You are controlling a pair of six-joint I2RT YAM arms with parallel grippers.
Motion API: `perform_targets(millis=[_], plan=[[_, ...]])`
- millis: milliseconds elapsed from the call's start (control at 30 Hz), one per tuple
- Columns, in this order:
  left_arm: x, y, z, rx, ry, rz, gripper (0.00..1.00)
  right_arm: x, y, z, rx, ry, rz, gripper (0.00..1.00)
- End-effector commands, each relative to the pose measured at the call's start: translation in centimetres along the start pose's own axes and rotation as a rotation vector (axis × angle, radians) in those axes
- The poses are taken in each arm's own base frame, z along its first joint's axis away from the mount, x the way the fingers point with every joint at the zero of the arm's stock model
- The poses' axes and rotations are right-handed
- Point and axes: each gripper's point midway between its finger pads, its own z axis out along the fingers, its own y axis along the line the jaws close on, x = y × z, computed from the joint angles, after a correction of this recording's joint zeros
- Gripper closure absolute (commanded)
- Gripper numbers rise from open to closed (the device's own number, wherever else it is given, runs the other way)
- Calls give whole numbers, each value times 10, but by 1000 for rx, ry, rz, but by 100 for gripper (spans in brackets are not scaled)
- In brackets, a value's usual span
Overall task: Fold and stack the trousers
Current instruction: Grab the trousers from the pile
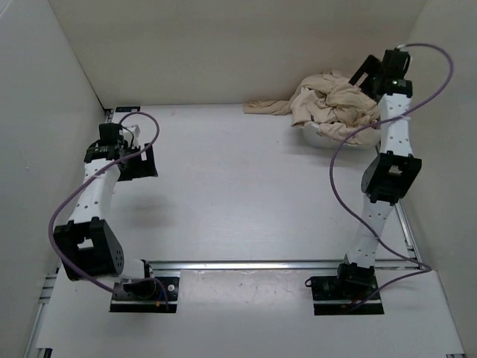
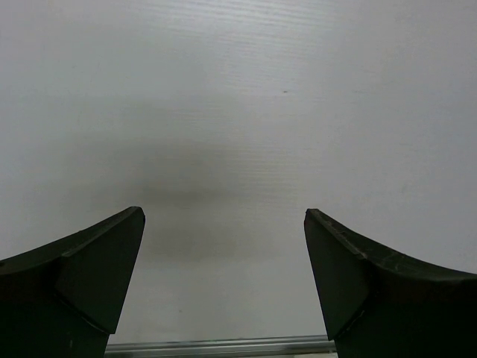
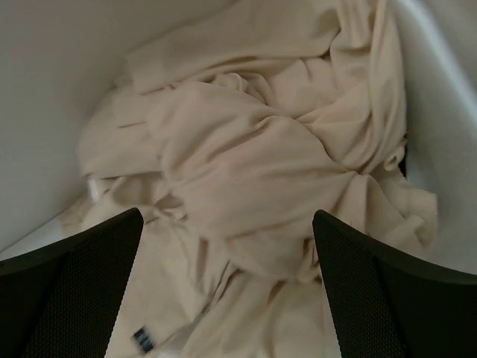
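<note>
The beige-tan trousers [image 1: 332, 104] lie in a crumpled heap in a white laundry basket [image 1: 319, 136] at the back right, with one leg [image 1: 268, 107] trailing left over the rim onto the table. My right gripper [image 1: 367, 80] hangs just above the heap, open and empty. In the right wrist view the trousers [image 3: 253, 156] fill the frame between my spread fingers, and the right gripper [image 3: 227, 283] holds nothing. My left gripper [image 1: 141, 162] is open and empty over bare table at the left; the left wrist view shows the gripper [image 2: 223, 268] above the white surface.
White walls enclose the table on the left, back and right. An aluminium rail [image 1: 261, 264] runs across the near side by the arm bases and shows in the left wrist view [image 2: 223, 346]. The basket wall [image 3: 440, 112] stands to the right of the trousers.
</note>
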Motion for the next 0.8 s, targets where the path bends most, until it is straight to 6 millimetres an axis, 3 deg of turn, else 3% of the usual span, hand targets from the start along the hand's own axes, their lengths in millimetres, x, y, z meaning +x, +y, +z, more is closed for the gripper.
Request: perform_targets(millis=[0, 133, 200, 267, 300, 367, 400, 533, 567, 600, 633, 733, 767], plan=[[6, 5, 14, -32, 62, 1, 0, 24, 2, 68, -75, -10, 32, 1], [8, 13, 24, -70, 94, -1, 0, 48, -2, 100, -81, 31, 80, 2], [10, 14, 28, -70, 106, -2, 0, 46, -1, 100, -86, 22, 80, 15], [13, 16, 31, -79, 120, -3, 0, 43, -5, 94, -62, 16, 67, 36], [13, 16, 31, -79, 120, -3, 0, 29, -3, 80, -56, -14, 66, 66], [18, 18, 34, -90, 138, -4, 0, 31, -8, 70, -37, -13, 24, 85], [18, 18, 34, -90, 138, -4, 0, 16, -3, 53, -51, -43, 4, 100], [14, 15, 23, -80, 99, -1, 0, -16, 27, -9, -44, -112, -153, 100], [13, 18, 17, -105, 82, 1, 0, -31, 50, -47, -70, -161, -181, 100], [17, 20, 16, -117, 85, 2, 0, -38, 62, -68, -89, -193, -201, 100], [21, 25, 12, -146, 82, 3, 0, -46, 93, -112, -154, -244, -237, 100], [31, 33, 10, -189, 93, 4, 0, -46, 146, -185, -283, -316, -278, 100], [38, 37, 10, -215, 106, 5, 0, -41, 182, -233, -374, -374, -302, 100]])
